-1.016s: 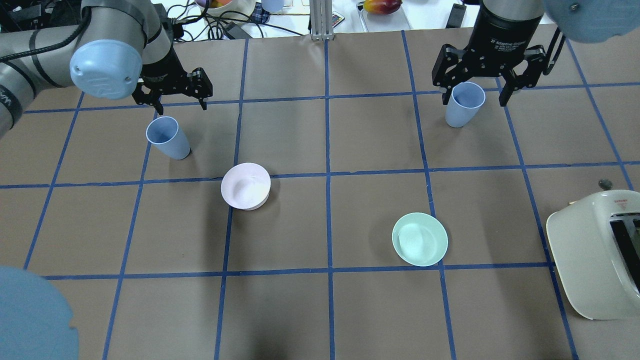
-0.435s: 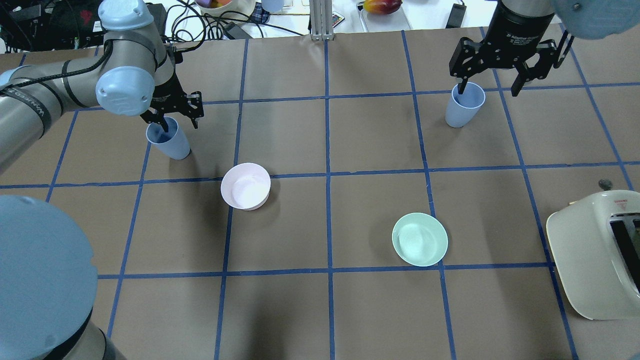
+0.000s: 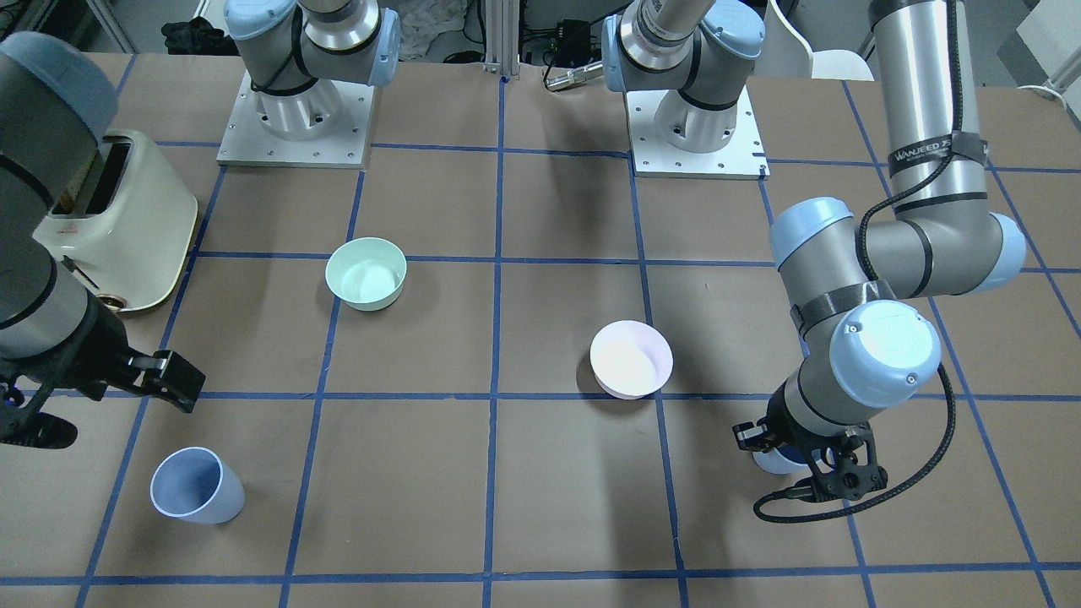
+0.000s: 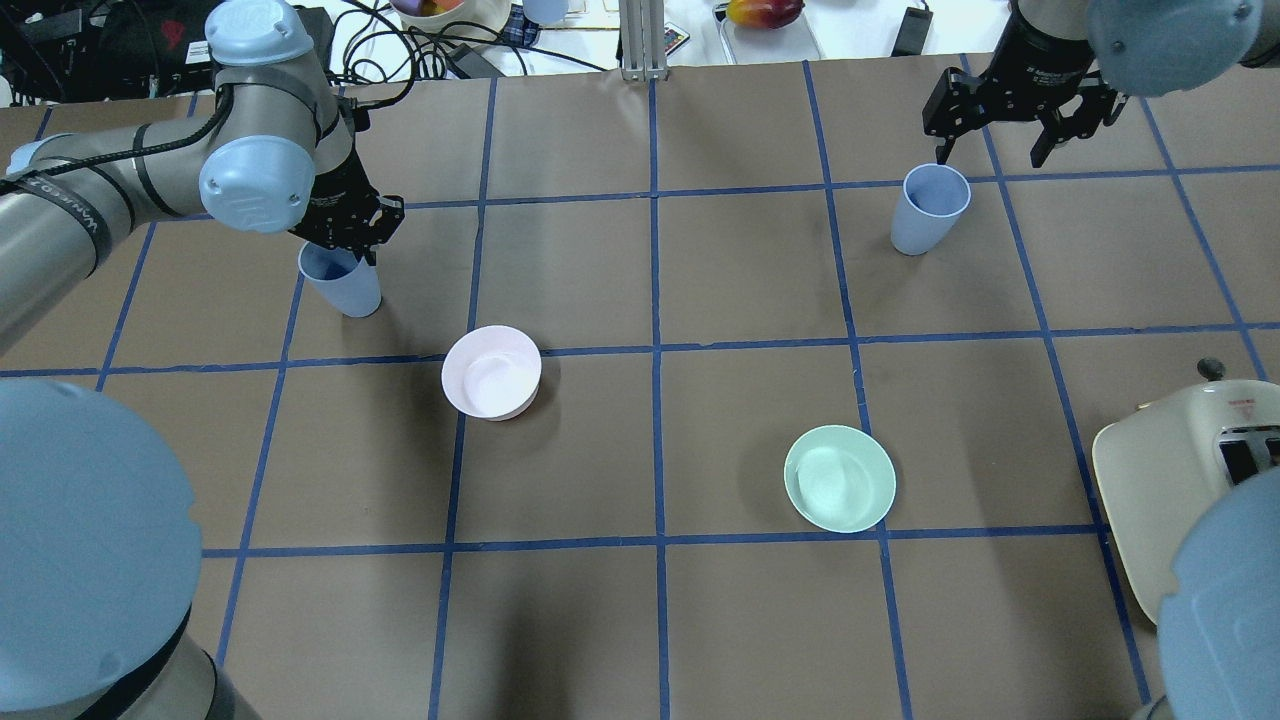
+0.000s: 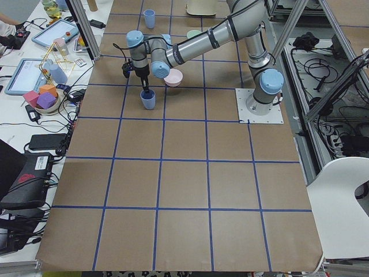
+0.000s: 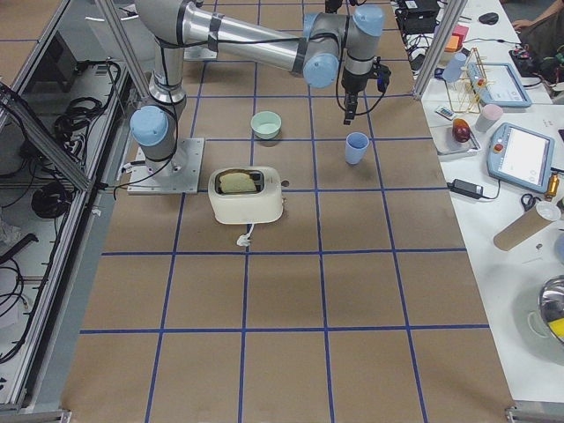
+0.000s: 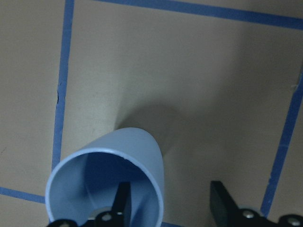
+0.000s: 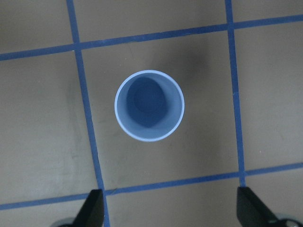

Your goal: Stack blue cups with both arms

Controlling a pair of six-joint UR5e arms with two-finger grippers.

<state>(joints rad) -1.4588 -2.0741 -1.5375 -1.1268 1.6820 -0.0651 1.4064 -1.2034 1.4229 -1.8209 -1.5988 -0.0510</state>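
Two pale blue cups stand upright on the brown table. The left cup [image 4: 342,285] sits under my left gripper [image 4: 347,232]. In the left wrist view one finger [image 7: 122,202] is inside the cup [image 7: 106,182] and the other finger is outside its wall, with a gap still open. The front-facing view shows only a sliver of this cup [image 3: 770,461] beneath the gripper [image 3: 811,466]. The right cup [image 4: 930,208] stands free. My right gripper [image 4: 992,155] is open and empty, held above it. The right wrist view looks straight down into that cup [image 8: 149,106].
A pale pink bowl [image 4: 491,372] sits near the left cup. A mint green bowl [image 4: 839,478] sits mid-right. A cream toaster [image 4: 1170,470] stands at the right edge. Cables and clutter lie beyond the table's far edge.
My left gripper has come down over the left cup, one finger now inside its rim. My right gripper has moved lower above the right cup.
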